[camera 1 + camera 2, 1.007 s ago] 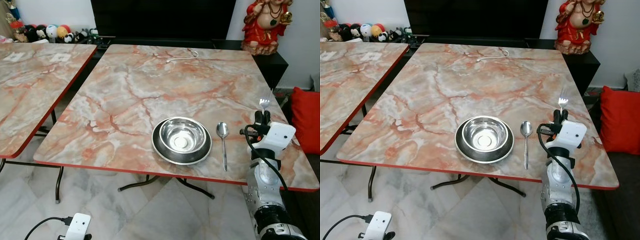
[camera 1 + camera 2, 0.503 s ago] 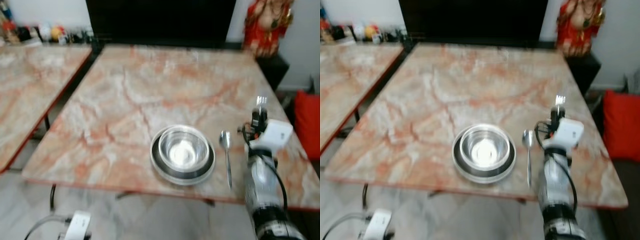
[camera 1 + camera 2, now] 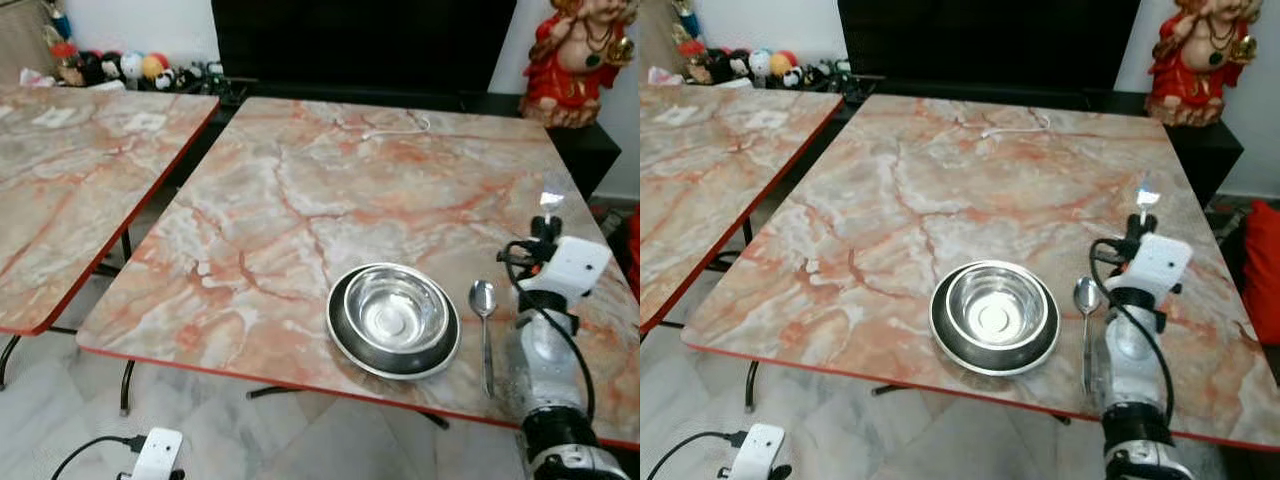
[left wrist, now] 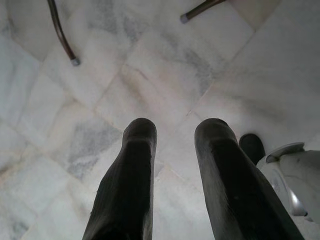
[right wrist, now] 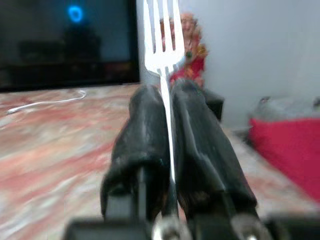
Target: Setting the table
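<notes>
A steel bowl (image 3: 395, 311) sits inside a dark plate (image 3: 352, 349) near the front edge of the marble table (image 3: 330, 200). Just right of the plate lies a spoon (image 3: 484, 320), bowl end away from me. My right gripper (image 3: 545, 231) hovers over the table right of the spoon, shut on a fork (image 5: 161, 35) whose tines (image 3: 1146, 194) point up and away. In the right wrist view the fork's handle is pinched between both black fingers (image 5: 145, 135). My left gripper (image 4: 175, 132) hangs low over the floor, its fingers apart with nothing between them.
A second marble table (image 3: 70, 180) stands to the left, with a gap between the two. A white cable (image 3: 395, 127) lies at the far edge. A red statue (image 3: 575, 60) stands at the back right, toys (image 3: 130, 68) at the back left. The white camera housing on my left gripper is above the floor.
The camera shifted, so the whole scene slid right and the picture sharpened. My right gripper still holds the fork upright beside the spoon, a little farther from the table's front edge.
</notes>
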Robot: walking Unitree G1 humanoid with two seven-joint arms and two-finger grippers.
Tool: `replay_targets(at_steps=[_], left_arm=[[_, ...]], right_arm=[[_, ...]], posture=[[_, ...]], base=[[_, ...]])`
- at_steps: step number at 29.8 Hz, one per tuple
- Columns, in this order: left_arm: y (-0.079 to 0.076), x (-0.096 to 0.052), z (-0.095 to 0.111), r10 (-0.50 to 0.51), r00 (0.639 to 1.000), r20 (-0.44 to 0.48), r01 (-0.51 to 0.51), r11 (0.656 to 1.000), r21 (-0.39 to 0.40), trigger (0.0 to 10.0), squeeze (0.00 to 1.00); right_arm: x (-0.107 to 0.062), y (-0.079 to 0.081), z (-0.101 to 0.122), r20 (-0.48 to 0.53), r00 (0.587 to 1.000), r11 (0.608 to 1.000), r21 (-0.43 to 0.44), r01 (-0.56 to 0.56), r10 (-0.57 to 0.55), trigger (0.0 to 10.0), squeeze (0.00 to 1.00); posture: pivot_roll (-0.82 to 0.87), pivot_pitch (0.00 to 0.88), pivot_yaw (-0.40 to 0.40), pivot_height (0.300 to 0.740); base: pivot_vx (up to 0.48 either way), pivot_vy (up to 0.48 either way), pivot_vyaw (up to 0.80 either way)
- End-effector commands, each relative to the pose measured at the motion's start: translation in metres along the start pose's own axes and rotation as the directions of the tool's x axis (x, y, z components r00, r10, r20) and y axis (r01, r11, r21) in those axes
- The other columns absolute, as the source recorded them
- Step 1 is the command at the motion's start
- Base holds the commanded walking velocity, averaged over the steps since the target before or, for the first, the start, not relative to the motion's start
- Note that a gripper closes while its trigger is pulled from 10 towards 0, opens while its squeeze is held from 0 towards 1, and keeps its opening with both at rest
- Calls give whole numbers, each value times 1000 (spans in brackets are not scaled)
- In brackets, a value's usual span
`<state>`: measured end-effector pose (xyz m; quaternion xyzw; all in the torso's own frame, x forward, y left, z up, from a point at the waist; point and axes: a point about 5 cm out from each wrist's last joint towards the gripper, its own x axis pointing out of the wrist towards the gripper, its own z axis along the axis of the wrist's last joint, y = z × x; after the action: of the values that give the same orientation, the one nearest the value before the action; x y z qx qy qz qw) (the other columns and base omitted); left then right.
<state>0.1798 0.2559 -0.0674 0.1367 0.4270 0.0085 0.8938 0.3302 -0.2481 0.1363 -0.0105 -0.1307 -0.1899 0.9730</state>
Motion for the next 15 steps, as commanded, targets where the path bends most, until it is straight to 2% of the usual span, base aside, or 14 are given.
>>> replay_targets(at_steps=[1, 2, 4, 6, 8, 9, 15], left_arm=[[-1, -1, -4, -3, 1000, -17, 3, 1000, -6, 10000, 0], [-1, -1, -4, -3, 1000, -17, 3, 1000, -6, 10000, 0], [-1, -1, -5, -4, 1000, -17, 4, 1000, -6, 10000, 0], [-1, -1, -4, -5, 1000, -17, 5, 1000, -6, 10000, 0], [-1, -1, -4, -6, 1000, -16, 5, 1000, -6, 10000, 0], [-1, -1, -4, -6, 1000, -16, 6, 1000, -4, 10000, 0], [-1, -1, -4, -4, 1000, -18, 4, 1000, -5, 10000, 0]], right_arm=[[2, -8, -3, -62, 998, 998, -69, 10, -14, 10000, 0], [3, -10, -6, -91, 996, 995, -103, 9, -19, 10000, 0], [3, -13, -9, -133, 991, 998, -65, 11, -20, 10000, 0], [2, -15, -17, -217, 976, 996, -92, -7, -14, 10000, 0], [1, -13, -19, -243, 970, 996, -84, -23, 1, 10000, 0], [-1, -13, -24, -287, 958, 993, -111, -33, 0, 10000, 0], [-15, -7, -34, -377, 926, 996, -76, -50, 18, 10000, 0]], posture=[[63, 2, 11, 740], [61, 5, 11, 740], [59, 4, 12, 740], [56, 9, 12, 740], [56, 9, 12, 740], [53, 11, 13, 740], [56, 13, 11, 740]], base=[[0, 0, 0], [0, 0, 0], [0, 0, 0], [0, 0, 0], [0, 0, 0], [0, 0, 0], [0, 0, 0]])
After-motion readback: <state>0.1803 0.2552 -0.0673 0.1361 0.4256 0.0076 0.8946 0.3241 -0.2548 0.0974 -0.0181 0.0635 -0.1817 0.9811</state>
